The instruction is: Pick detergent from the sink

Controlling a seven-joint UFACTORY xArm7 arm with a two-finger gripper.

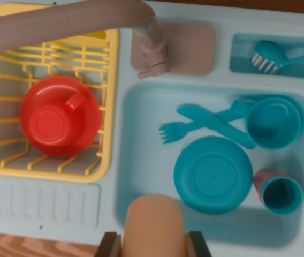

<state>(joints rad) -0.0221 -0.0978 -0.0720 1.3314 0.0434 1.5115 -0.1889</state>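
Note:
The detergent [154, 222] is a rounded peach-orange bottle at the bottom middle of the wrist view, seen end-on. My gripper [154, 247] is shut on it, with one dark finger [109, 245] on its left side and the other on its right. The bottle overlaps the near rim of the light blue sink [141, 160]. Whether it touches the rim or hangs above it I cannot tell. The bottle's lower part is out of the picture.
In the sink lie a teal plate [213, 174], a teal bowl [274, 122], a fork [176, 130], a knife [216, 123] and a teal cup [281, 195]. The faucet [152, 45] stands above the basin. A yellow rack [2, 134] holds a red cup [61, 115]. A brush [272, 58] sits at top right.

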